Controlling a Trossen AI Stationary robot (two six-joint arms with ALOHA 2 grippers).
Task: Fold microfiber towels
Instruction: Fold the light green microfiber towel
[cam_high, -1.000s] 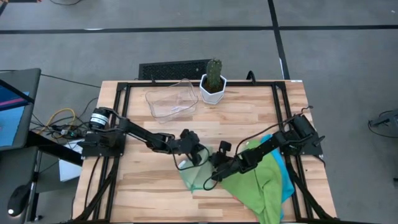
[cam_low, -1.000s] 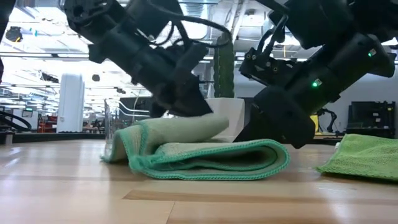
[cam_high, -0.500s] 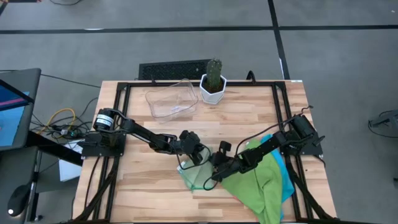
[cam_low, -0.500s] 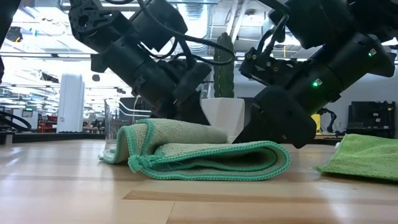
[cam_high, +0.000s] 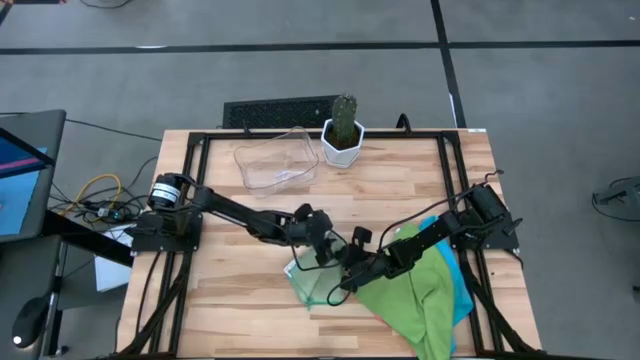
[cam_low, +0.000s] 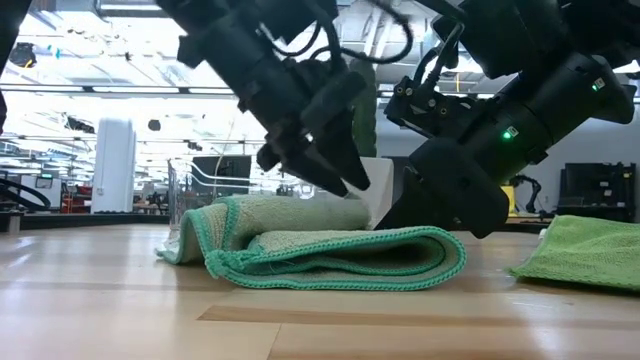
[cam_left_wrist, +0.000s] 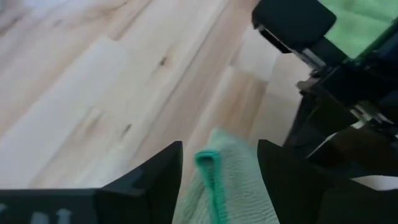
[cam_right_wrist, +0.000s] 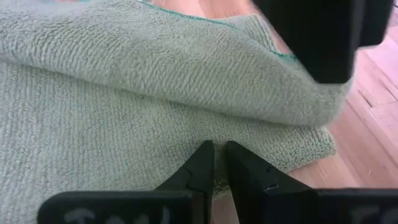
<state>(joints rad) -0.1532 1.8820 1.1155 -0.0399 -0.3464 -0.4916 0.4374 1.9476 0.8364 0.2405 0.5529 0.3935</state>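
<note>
Towels counted: three show on the table (cam_high: 230, 290), one pale green, one bright green, one cyan blue.
Pale green towel (cam_low: 330, 250): set back from the front edge, at the middle of the table, folded over on itself with a teal stitched hem; in the low view its long axis runs across the picture, folds stacked flat.
Right gripper (cam_right_wrist: 214, 163): low at the pale green towel, fingers drawn nearly together with the towel's edge between them, grasping it.
Left gripper (cam_low: 335, 170): just above the pale green towel's upper fold, fingers spread apart, released, nothing between them; the left wrist view shows the hem corner in the gap below.
Bright green towel (cam_high: 410, 295): spread loosely at the right front of the table, under the right arm, just beside the pale green one.
Cyan blue towel (cam_high: 462, 295): only a strip shows along the bright green towel's right side.
Farther back: one clear plastic tray (cam_high: 275, 160) and one cactus in a white pot (cam_high: 343, 130), side by side near the far edge.
Surface: light wooden planks with black frame rails.
Room: grey floor around the table; a large hall with ceiling lights behind.
</note>
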